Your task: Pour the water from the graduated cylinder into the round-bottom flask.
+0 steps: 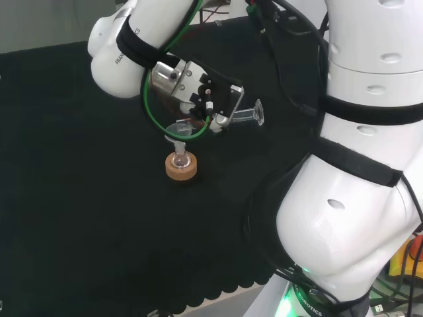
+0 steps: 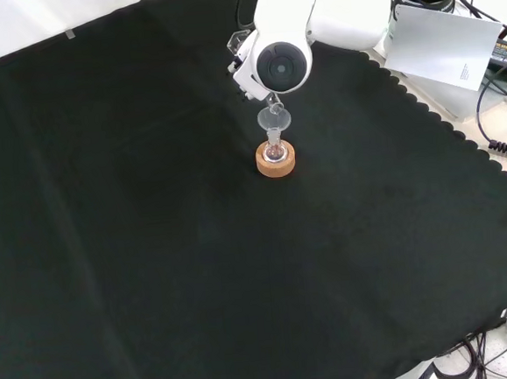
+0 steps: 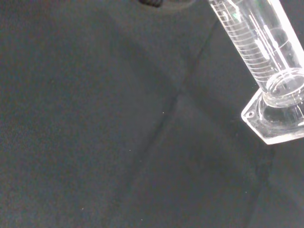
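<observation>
- One graduated cylinder lies tipped nearly level in the head view, its flat foot pointing right and its mouth end showing past the hand on the left, over the funnel.
- In the wrist view the cylinder shows printed scale lines on its clear tube, with the angular foot at the near end; whether any water is left inside cannot be told.
- The hand grasps the tube, fingers curled round it.
- A clear funnel sits just below the hand, its stem entering the neck of the round-bottom flask.
- The flask rests upright in a cork ring on the black cloth.
- In the front view the funnel stands directly over the flask and cork ring, just under the arm's grey-capped link.
</observation>
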